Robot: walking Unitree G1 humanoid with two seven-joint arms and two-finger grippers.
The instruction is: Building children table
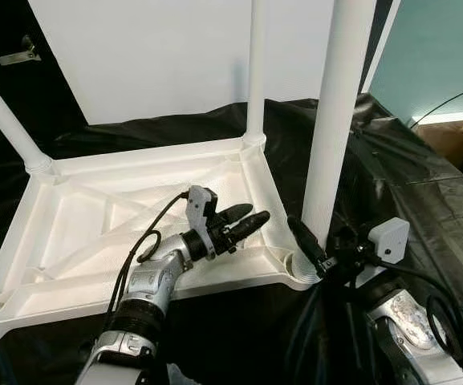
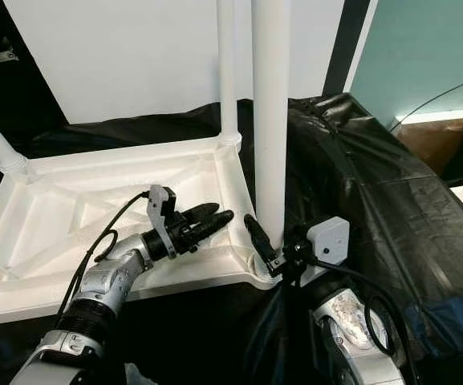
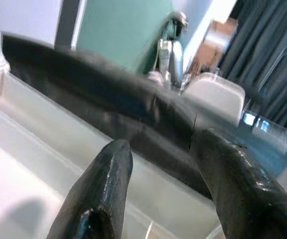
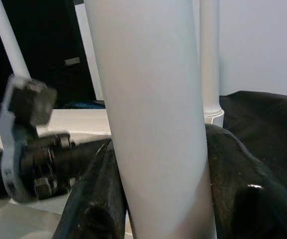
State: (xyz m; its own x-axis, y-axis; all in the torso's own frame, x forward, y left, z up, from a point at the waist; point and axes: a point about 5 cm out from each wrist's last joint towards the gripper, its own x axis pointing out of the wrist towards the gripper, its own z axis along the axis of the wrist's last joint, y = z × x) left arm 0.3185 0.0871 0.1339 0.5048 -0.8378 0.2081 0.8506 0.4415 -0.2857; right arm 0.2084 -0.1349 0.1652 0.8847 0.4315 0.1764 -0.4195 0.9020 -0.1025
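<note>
Head views: the upturned white tabletop (image 1: 95, 241) lies on black sheeting (image 1: 408, 184); the right gripper (image 1: 315, 245) fingers clasp the near table leg (image 1: 335, 120) at its corner socket. Left wrist view: the left gripper (image 3: 158, 189) fingers (image 3: 103, 194) are spread, empty, above the tabletop. Right wrist view: the leg (image 4: 148, 114) stands between both fingers (image 4: 238, 194).

Near leg (image 1: 335, 120) blocks right side; open room over tabletop underside (image 1: 95, 233) between legs.

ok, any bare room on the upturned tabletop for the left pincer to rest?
Yes: the ribbed underside between the far-left leg and the left pincer is bare. The near-right corner is crowded: the right pincer clamps the leg there.
</note>
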